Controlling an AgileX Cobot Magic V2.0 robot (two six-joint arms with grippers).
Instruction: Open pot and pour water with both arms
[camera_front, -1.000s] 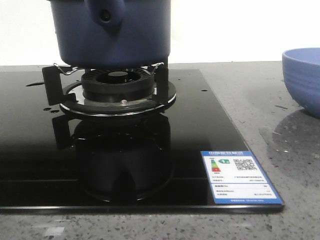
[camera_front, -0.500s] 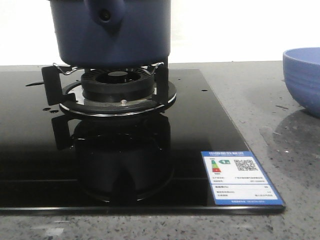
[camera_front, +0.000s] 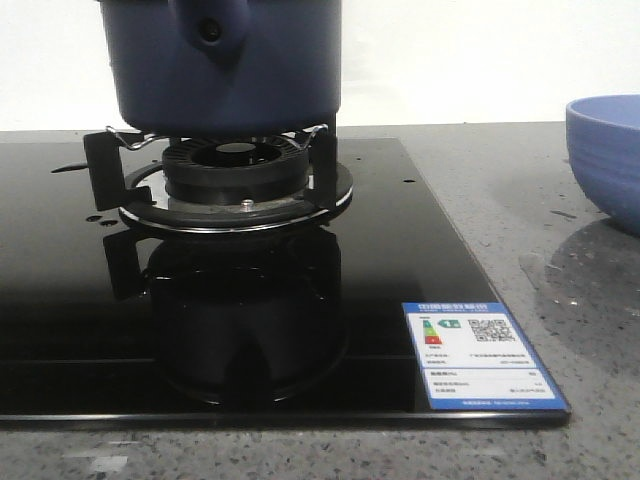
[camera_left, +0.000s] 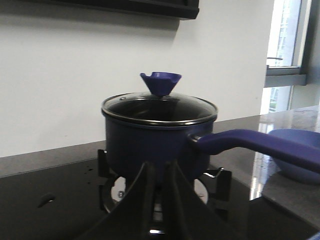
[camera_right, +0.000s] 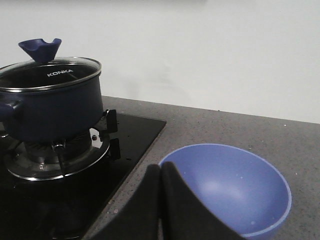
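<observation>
The pot sits on the burner stand of a black glass hob, towards the left and back of the grey stone worktop, its glass lid on and the blue knob standing upright at the lid's middle. In the left wrist view the left gripper points straight at the pot's wall, its fingers pressed together and holding nothing, low and near the burner; the knob lies above and beyond its tips. The pot's long handle runs out toward the front, so the pot's long axis runs across the worktop toward its front edge. The right gripper hovers just beside the bowl's rim, likewise closed on nothing, with the pot well apart on the far side of the hob's corner.

By position the left arm looks the nearer to the lid, the right the better placed for the bowl; either would need to spread its fingers first. Nothing has been opened or poured yet.

White lettering on the lid glass reads "KONKA". A blue-edged energy label with a coloured rating chart and a QR code is stuck at the hob's front right corner; its small print is too fine to read. Small drops of water glisten on the stone near the bowl.
</observation>
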